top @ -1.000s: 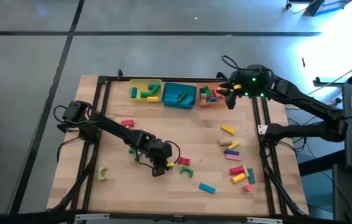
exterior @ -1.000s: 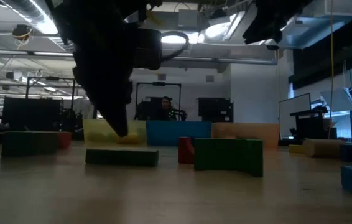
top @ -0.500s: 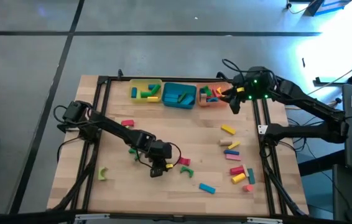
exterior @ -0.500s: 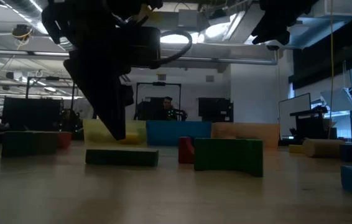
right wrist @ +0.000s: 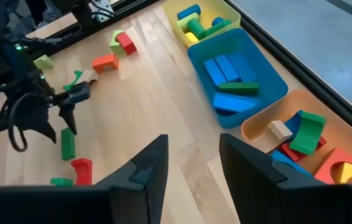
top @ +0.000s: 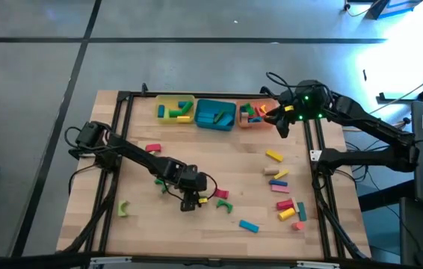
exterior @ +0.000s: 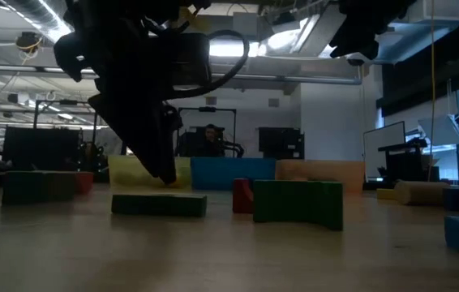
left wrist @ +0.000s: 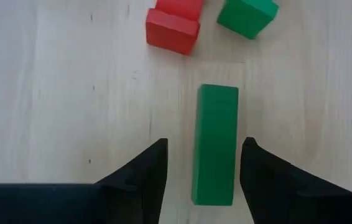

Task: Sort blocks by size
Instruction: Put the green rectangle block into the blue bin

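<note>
- Left gripper (left wrist: 204,171): fingers apart, straddling a green bar (left wrist: 215,144) lying flat on the table (left wrist: 58,106), not clamped.
- Red block (left wrist: 173,28) just beyond the bar.
- Right gripper (top: 279,119): fingers apart, empty, above the orange tray (right wrist: 325,140).

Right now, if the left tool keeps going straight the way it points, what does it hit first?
Probably the green bar: the left tool points down with open fingers either side of it, above the wooden table. Height above it is unclear.
</note>
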### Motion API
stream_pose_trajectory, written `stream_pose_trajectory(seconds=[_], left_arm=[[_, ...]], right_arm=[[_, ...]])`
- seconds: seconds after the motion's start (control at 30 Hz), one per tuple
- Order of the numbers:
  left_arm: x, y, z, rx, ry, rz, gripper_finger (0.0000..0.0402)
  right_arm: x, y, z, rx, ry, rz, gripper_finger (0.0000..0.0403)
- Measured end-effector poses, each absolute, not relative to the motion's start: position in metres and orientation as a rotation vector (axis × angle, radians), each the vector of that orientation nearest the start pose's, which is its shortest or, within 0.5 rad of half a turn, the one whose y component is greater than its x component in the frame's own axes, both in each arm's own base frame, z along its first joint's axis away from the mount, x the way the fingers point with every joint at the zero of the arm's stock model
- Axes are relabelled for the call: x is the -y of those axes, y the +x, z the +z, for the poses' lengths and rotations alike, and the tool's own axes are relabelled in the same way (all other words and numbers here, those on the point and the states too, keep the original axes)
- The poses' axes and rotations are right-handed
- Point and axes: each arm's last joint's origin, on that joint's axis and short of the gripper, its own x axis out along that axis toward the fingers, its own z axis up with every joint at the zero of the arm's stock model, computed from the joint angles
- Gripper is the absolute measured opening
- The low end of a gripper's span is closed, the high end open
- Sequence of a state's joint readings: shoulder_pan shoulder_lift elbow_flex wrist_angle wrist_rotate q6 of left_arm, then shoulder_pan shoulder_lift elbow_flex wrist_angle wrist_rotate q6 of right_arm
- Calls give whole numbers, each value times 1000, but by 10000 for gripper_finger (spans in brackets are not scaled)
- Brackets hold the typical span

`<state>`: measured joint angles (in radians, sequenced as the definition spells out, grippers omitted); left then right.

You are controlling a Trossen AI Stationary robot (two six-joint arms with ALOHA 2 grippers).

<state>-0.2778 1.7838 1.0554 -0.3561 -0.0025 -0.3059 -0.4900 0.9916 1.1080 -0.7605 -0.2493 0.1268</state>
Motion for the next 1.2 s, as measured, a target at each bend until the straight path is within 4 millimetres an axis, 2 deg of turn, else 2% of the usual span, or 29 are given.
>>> stream_pose_trajectory(seconds=[0.2, 0.43, 0.7, 1.2], left_arm=[[109, 326, 158, -1091, -5, -145, 169], [119, 322, 158, -1061, 92, -82, 169], [119, 320, 151, -1042, -9, -16, 169], [116, 308, 133, -1047, 14, -26, 169]], right_arm=[[82, 170, 355, -588, 357, -264, 147], [82, 170, 355, -587, 357, -264, 147], [82, 170, 355, -587, 358, -264, 147], [82, 170, 355, -588, 357, -264, 147]])
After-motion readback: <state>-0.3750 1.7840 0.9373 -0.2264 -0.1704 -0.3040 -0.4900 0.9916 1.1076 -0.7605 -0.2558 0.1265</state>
